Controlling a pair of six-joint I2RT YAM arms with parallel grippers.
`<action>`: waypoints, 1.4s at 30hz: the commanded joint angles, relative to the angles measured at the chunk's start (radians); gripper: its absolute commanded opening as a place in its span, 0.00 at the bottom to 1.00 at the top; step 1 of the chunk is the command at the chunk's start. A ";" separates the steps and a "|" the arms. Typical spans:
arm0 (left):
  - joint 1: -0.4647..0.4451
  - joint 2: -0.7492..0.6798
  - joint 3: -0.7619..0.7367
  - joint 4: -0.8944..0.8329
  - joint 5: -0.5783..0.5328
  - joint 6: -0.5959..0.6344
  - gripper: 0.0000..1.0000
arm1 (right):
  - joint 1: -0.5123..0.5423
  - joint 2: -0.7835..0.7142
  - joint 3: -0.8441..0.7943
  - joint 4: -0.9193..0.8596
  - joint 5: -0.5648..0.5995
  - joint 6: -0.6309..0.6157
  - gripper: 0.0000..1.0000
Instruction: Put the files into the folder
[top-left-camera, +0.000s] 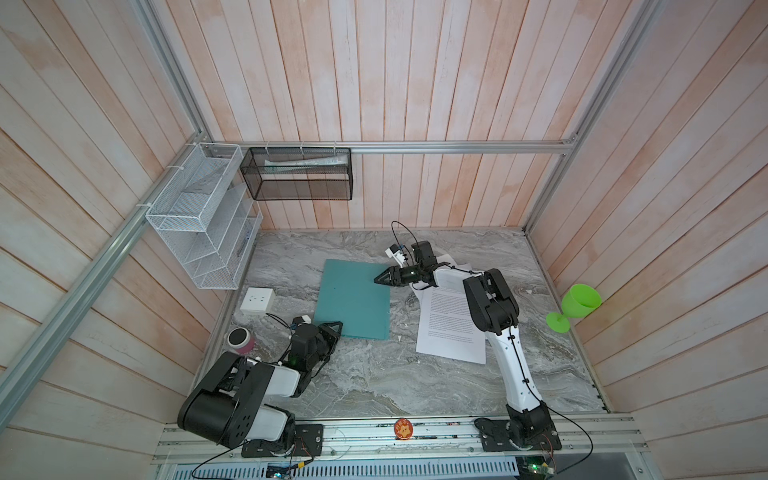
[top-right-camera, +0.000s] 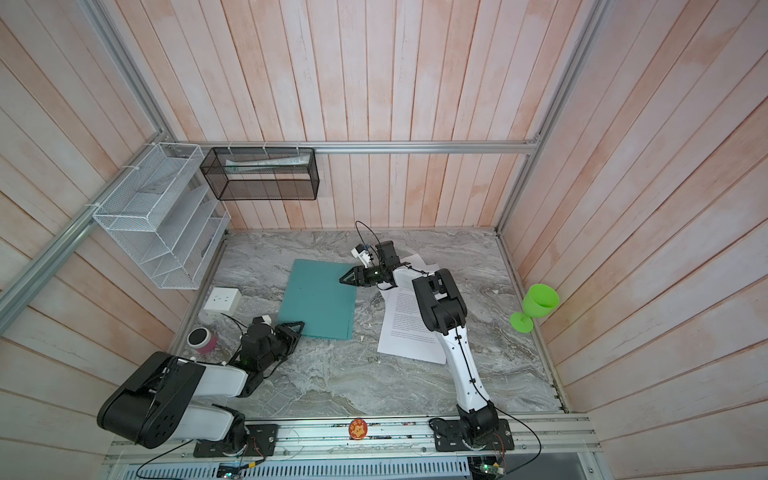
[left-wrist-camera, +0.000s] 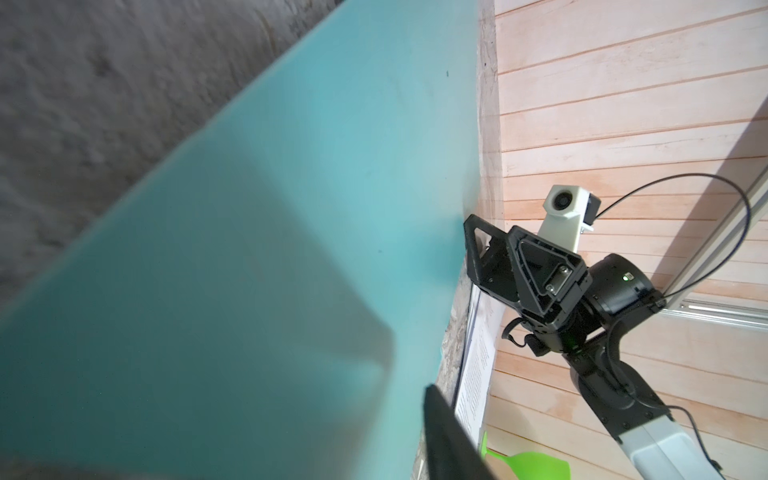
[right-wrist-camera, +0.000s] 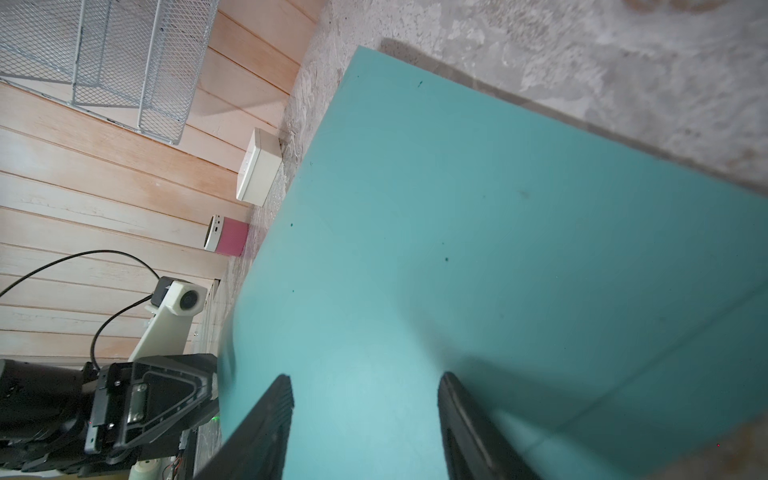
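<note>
The grey marbled counter (top-left-camera: 374, 382) carries the teal folder (top-left-camera: 353, 299), which lies closed and flat left of its middle. High on the wall to the left of the folder hangs a white wire rack (top-left-camera: 195, 216), and on the back wall beyond the folder hangs a black mesh basket (top-left-camera: 299, 174) with rolled paper in it. The files (top-left-camera: 449, 328) lie to the right of the folder, with a strip of bare counter between them; they form a loose, overlapping heap of printed sheets, partly hidden under the right arm. Well to the right of the folder, past the files, a green goblet (top-left-camera: 579, 303) stands by the wall. Just left of the folder sits a white socket block (top-left-camera: 257, 301), and nearer than that, left of the folder's near corner, a pink speaker (top-left-camera: 240, 340). The right gripper (right-wrist-camera: 365, 377) hangs over the folder's far right edge, its fingers (right-wrist-camera: 270, 415) spread with teal cover showing between them. The left gripper (top-left-camera: 332, 327) is at the folder's near left corner; only one of its fingers (left-wrist-camera: 449, 436) shows in the wrist view, so I cannot tell whether they pinch the cover.
</note>
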 joint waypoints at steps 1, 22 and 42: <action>-0.004 -0.014 0.035 -0.001 -0.009 0.018 0.13 | 0.005 0.004 -0.030 -0.053 0.020 0.004 0.59; -0.004 -0.162 0.035 -0.018 0.008 -0.109 0.00 | -0.007 -0.424 -0.545 0.238 0.178 0.262 0.57; -0.019 -0.182 0.014 0.028 0.028 -0.111 0.00 | 0.048 -0.303 -0.575 0.411 0.075 0.402 0.35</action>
